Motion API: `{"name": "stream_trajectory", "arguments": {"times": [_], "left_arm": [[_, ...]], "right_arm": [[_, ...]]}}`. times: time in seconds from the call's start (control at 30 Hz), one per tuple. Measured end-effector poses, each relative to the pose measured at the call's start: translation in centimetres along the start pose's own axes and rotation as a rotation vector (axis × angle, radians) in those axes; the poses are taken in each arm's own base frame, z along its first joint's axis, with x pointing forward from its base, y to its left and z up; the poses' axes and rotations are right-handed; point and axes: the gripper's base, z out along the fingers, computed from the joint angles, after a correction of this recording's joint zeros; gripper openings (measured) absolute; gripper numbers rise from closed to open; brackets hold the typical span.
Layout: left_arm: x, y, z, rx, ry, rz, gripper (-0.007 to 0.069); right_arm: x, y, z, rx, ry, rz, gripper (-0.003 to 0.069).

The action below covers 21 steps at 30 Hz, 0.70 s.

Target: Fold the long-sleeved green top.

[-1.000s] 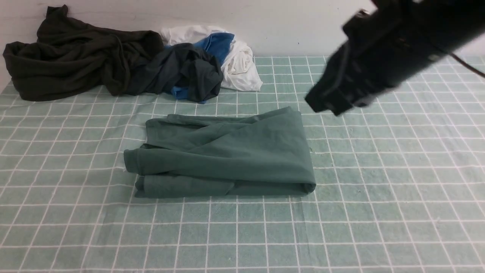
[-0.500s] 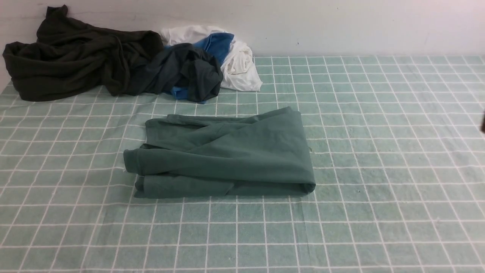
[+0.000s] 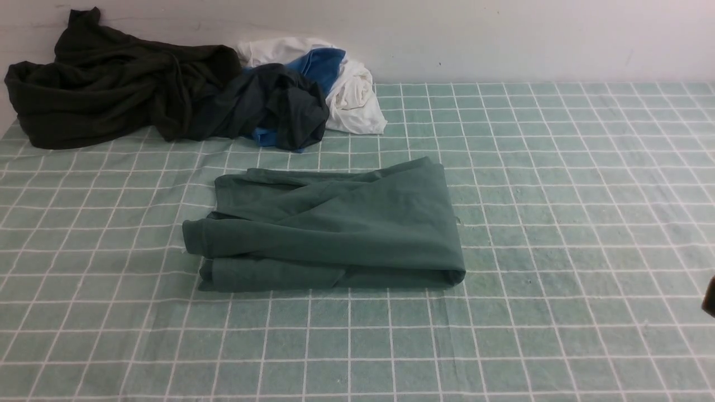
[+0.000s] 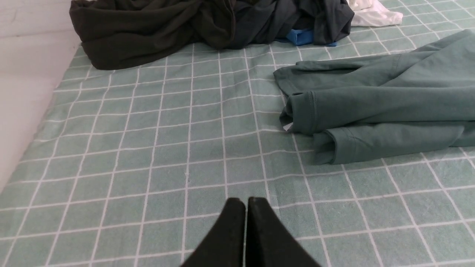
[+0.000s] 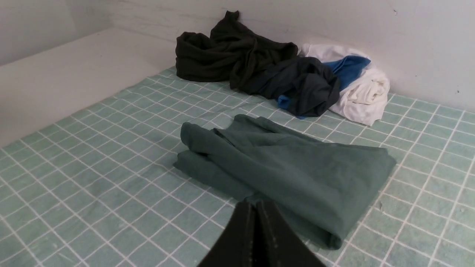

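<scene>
The green long-sleeved top (image 3: 335, 229) lies folded into a rough rectangle in the middle of the checked cloth, with two cuffed sleeve ends at its left side (image 4: 334, 122). Nothing touches it. My left gripper (image 4: 246, 200) hangs shut and empty over bare cloth, to the left of the top's cuffs. My right gripper (image 5: 255, 202) is shut too, with nothing in it, and looks at the top (image 5: 297, 167) from its right-hand side. In the front view only a dark sliver of the right arm (image 3: 710, 296) shows at the right edge.
A very dark olive-black garment (image 3: 111, 84), a dark slate garment with blue (image 3: 279, 106) and a white one (image 3: 352, 89) are heaped at the back left against the wall. The green checked cloth (image 3: 558, 195) covers the table; a bare pale strip (image 4: 22, 92) runs along its left side.
The right arm, which hung over the cloth beyond the top's right end a second ago, has drawn back to the right and almost left the front view. The top has not moved.
</scene>
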Motion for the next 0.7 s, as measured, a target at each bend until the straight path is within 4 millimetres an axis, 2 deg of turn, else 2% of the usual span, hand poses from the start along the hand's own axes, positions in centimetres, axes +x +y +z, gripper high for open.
{"name": "stream_trajectory", "arguments": {"times": [0.23, 0.33, 0.5, 0.57, 0.7], "left_arm": [[0.0, 0.0, 0.0, 0.000, 0.001, 0.000, -0.0004], [0.0, 0.0, 0.0, 0.000, 0.000, 0.000, -0.0004], [0.0, 0.0, 0.0, 0.000, 0.000, 0.000, -0.0004], [0.0, 0.0, 0.0, 0.000, 0.000, 0.000, -0.0004], [0.0, 0.0, 0.0, 0.000, 0.000, 0.000, -0.0004]], "right_arm": [[0.8, -0.5, 0.3, 0.043, -0.054, 0.004, -0.0013], [3.3, -1.6, 0.1, 0.143, -0.145, 0.053, -0.0013], [9.3, -3.7, -0.3, 0.399, -0.231, 0.173, -0.0013], [11.8, -4.4, -0.5, 0.509, -0.243, 0.203, -0.0013], [15.5, -5.5, -0.3, 0.665, -0.187, 0.230, -0.0013]]}}
